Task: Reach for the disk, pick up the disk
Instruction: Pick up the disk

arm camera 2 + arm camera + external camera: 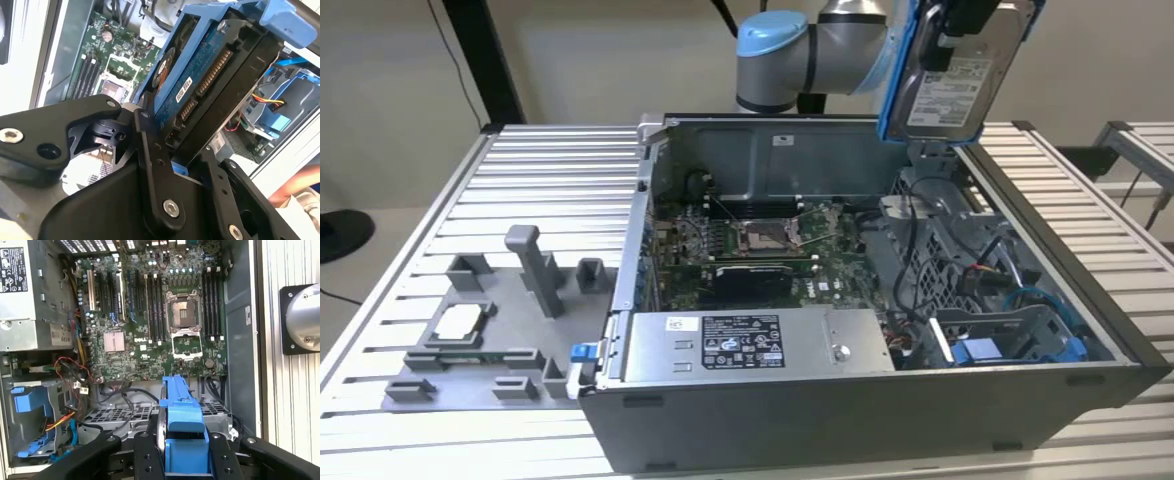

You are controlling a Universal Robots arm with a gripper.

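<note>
Slatted counter (440, 240) carries the open case (854, 400); above its far corner my fingers (165, 150) are clamped on the disk (958, 75), clear of everything. To do this well, I judge, grip both bracket edges squarely and avoid tilt.

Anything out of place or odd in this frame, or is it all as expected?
Nothing looks damaged or spilled. The disk hangs upright above the open computer case, clamped in the tool, which fits a pickup. The small chip sits squarely in its grey holder.
</note>
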